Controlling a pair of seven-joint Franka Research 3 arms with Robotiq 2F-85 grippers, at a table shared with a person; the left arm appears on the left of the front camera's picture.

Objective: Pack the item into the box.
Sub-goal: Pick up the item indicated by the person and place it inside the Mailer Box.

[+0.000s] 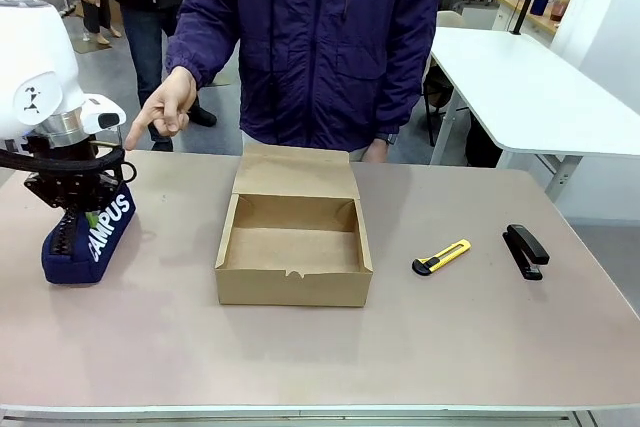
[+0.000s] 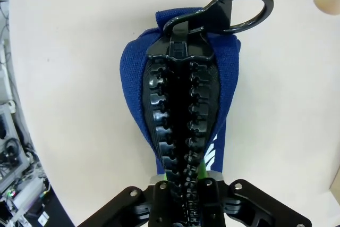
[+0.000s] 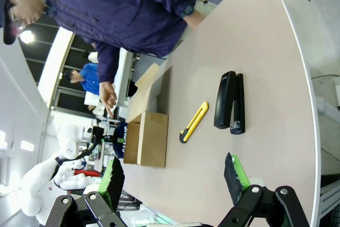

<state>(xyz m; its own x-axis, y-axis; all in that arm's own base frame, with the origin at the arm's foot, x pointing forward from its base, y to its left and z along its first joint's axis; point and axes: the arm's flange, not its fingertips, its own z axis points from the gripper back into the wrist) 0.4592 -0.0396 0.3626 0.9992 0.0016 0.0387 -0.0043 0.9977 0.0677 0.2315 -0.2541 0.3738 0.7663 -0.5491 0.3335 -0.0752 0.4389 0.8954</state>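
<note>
Far left on the counter [image 1: 300, 357], your left claw [image 1: 86, 213] sits on top of the pouch [image 1: 98, 239]. Jaws are pinched across the zip ridge, clamped on it. Green pads [image 2: 204, 167] barely peek out beside the zip teeth in the left wrist view, and the ring pull [image 2: 241, 9] is at the far end of the zip. Pouch base looks to be resting on the counter, zip up, not lifted clear as far as I can tell. Its long axis runs roughly near-to-far with a slight slant.

Just behind it a person's hand [image 1: 165, 107] points down, finger above the counter and clear of the claw.

Centre: the box [image 1: 292, 287], lid flap [image 1: 297, 172] folded back toward the person, inside bare. It lies to your right of the held pouch and apart from it, long axis running side to side. That is the key relation: the pouch lies crosswise to the box, so expect a carry to the right plus roughly a quarter turn before lowering. Fit looks snug, so watch the near wall. The left arm is the nearer one by far.

Right of the box are the yellow utility knife [image 1: 441, 258], then the black stapler [image 1: 527, 250], both distractors, so leave them.

Your right claw [image 3: 173, 176] hangs above the counter's right end, jaws wide apart, holding nothing.
</note>
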